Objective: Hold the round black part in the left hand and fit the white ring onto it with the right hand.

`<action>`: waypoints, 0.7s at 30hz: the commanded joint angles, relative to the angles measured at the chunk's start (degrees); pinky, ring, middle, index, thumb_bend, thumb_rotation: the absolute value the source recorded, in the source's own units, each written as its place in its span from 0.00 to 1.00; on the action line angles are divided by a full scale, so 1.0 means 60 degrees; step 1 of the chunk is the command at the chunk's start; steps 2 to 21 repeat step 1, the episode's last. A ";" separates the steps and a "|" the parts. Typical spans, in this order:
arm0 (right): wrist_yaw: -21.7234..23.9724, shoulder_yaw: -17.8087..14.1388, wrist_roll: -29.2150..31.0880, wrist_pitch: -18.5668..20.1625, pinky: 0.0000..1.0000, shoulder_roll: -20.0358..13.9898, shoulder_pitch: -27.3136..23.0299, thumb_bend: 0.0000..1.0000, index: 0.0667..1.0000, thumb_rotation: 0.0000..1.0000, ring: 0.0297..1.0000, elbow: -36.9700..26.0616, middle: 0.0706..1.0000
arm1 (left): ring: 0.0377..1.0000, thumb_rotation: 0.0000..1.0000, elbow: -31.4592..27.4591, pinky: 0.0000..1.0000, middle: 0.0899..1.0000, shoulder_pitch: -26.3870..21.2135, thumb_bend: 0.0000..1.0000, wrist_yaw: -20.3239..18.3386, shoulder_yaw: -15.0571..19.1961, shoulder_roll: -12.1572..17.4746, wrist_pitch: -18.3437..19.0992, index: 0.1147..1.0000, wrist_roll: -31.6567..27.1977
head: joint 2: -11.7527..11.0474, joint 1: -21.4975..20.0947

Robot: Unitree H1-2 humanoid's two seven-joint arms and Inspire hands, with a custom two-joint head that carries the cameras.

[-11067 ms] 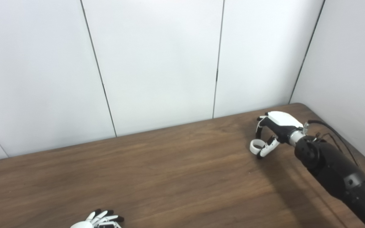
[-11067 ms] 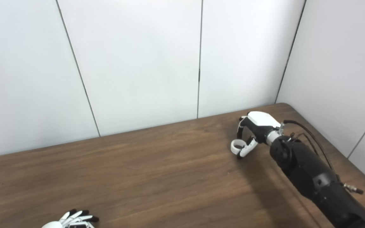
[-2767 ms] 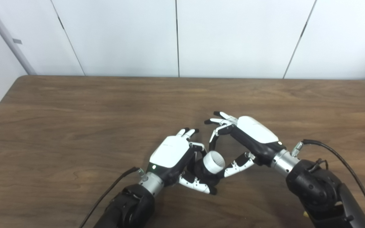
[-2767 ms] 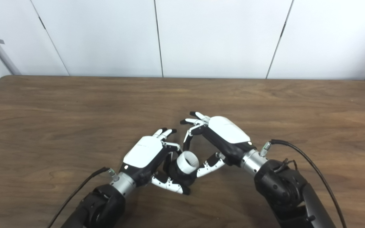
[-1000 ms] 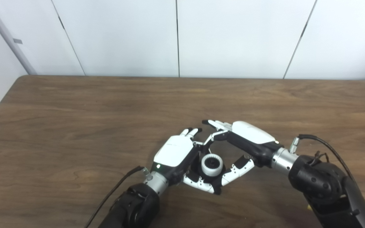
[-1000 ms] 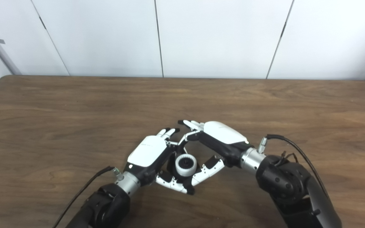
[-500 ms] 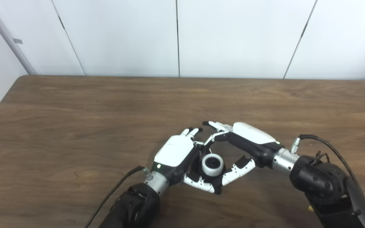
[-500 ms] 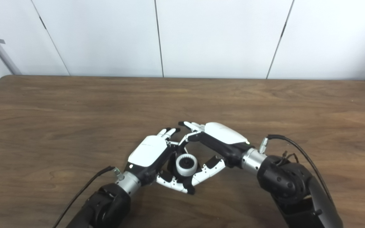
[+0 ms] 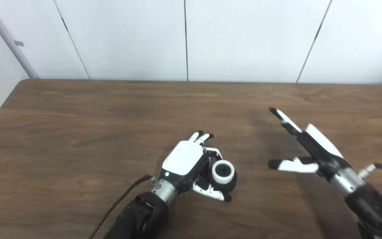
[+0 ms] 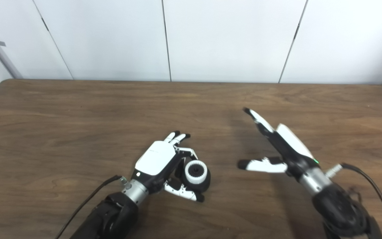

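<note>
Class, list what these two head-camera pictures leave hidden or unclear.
- Left hand palm side: hidden by its own back, both views.
- Round black part underside: hidden by its own body.
- Right hand: open; its forearm is cut off by the bottom edge.

Probably a lab or test room: a bare wood-grain worktop (image 9: 78, 126) fills the lower frame, plain white wall panels (image 9: 128, 36) with thin dark seams run across the top, and cabled robot arms enter from the bottom edge.
</note>
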 commanded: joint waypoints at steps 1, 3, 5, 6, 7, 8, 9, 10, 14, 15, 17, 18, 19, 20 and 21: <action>-0.0569 -0.0474 0.0425 -0.0688 0.98 -0.0226 0.0147 0.94 1.00 0.74 1.00 -0.0025 1.00 | 0.93 0.05 0.0641 1.00 0.81 -0.0091 0.52 0.0181 0.0148 0.0251 0.0309 0.41 0.0485 | -0.0151 -0.0029; -0.0569 -0.0474 0.0425 -0.0688 0.98 -0.0226 0.0147 0.94 1.00 0.74 1.00 -0.0025 1.00 | 0.93 0.05 0.0641 1.00 0.81 -0.0091 0.52 0.0181 0.0148 0.0251 0.0309 0.41 0.0485 | -0.0151 -0.0029; -0.0569 -0.0474 0.0425 -0.0688 0.98 -0.0226 0.0147 0.94 1.00 0.74 1.00 -0.0025 1.00 | 0.93 0.05 0.0641 1.00 0.81 -0.0091 0.52 0.0181 0.0148 0.0251 0.0309 0.41 0.0485 | -0.0151 -0.0029; -0.0569 -0.0474 0.0425 -0.0688 0.98 -0.0226 0.0147 0.94 1.00 0.74 1.00 -0.0025 1.00 | 0.93 0.05 0.0641 1.00 0.81 -0.0091 0.52 0.0181 0.0148 0.0251 0.0309 0.41 0.0485 | -0.0151 -0.0029; -0.0569 -0.0474 0.0425 -0.0688 0.98 -0.0226 0.0147 0.94 1.00 0.74 1.00 -0.0025 1.00 | 0.93 0.05 0.0641 1.00 0.81 -0.0091 0.52 0.0181 0.0148 0.0251 0.0309 0.41 0.0485 | -0.0151 -0.0029; -0.0569 -0.0474 0.0425 -0.0688 0.98 -0.0226 0.0147 0.94 1.00 0.74 1.00 -0.0025 1.00 | 0.93 0.05 0.0641 1.00 0.81 -0.0091 0.52 0.0181 0.0148 0.0251 0.0309 0.41 0.0485 | -0.0151 -0.0029; -0.0569 -0.0474 0.0425 -0.0688 0.98 -0.0226 0.0147 0.94 1.00 0.74 1.00 -0.0025 1.00 | 0.93 0.05 0.0641 1.00 0.81 -0.0091 0.52 0.0181 0.0148 0.0251 0.0309 0.41 0.0485 | -0.0151 -0.0029; -0.0569 -0.0474 0.0425 -0.0688 0.98 -0.0226 0.0147 0.94 1.00 0.74 1.00 -0.0025 1.00 | 0.93 0.05 0.0641 1.00 0.81 -0.0091 0.52 0.0181 0.0148 0.0251 0.0309 0.41 0.0485 | -0.0151 -0.0029; -0.0569 -0.0474 0.0425 -0.0688 0.98 -0.0226 0.0147 0.94 1.00 0.74 1.00 -0.0025 1.00 | 0.93 0.05 0.0641 1.00 0.81 -0.0091 0.52 0.0181 0.0148 0.0251 0.0309 0.41 0.0485 | -0.0151 -0.0029; -0.0569 -0.0474 0.0425 -0.0688 0.98 -0.0226 0.0147 0.94 1.00 0.74 1.00 -0.0025 1.00 | 0.93 0.05 0.0641 1.00 0.81 -0.0091 0.52 0.0181 0.0148 0.0251 0.0309 0.41 0.0485 | -0.0151 -0.0029; -0.0569 -0.0474 0.0425 -0.0688 0.98 -0.0226 0.0147 0.94 1.00 0.74 1.00 -0.0025 1.00 | 0.93 0.05 0.0641 1.00 0.81 -0.0091 0.52 0.0181 0.0148 0.0251 0.0309 0.41 0.0485 | -0.0151 -0.0029; -0.0569 -0.0474 0.0425 -0.0688 0.98 -0.0226 0.0147 0.94 1.00 0.74 1.00 -0.0025 1.00 | 0.93 0.05 0.0641 1.00 0.81 -0.0091 0.52 0.0181 0.0148 0.0251 0.0309 0.41 0.0485 | -0.0151 -0.0029; -0.0569 -0.0474 0.0425 -0.0688 0.98 -0.0226 0.0147 0.94 1.00 0.74 1.00 -0.0025 1.00 | 0.93 0.05 0.0641 1.00 0.81 -0.0091 0.52 0.0181 0.0148 0.0251 0.0309 0.41 0.0485 | -0.0151 -0.0029; -0.0569 -0.0474 0.0425 -0.0688 0.98 -0.0226 0.0147 0.94 1.00 0.74 1.00 -0.0025 1.00 | 0.93 0.05 0.0641 1.00 0.81 -0.0091 0.52 0.0181 0.0148 0.0251 0.0309 0.41 0.0485 | -0.0151 -0.0029; -0.0569 -0.0474 0.0425 -0.0688 0.98 -0.0226 0.0147 0.94 1.00 0.74 1.00 -0.0025 1.00 | 0.93 0.05 0.0641 1.00 0.81 -0.0091 0.52 0.0181 0.0148 0.0251 0.0309 0.41 0.0485 | -0.0151 -0.0029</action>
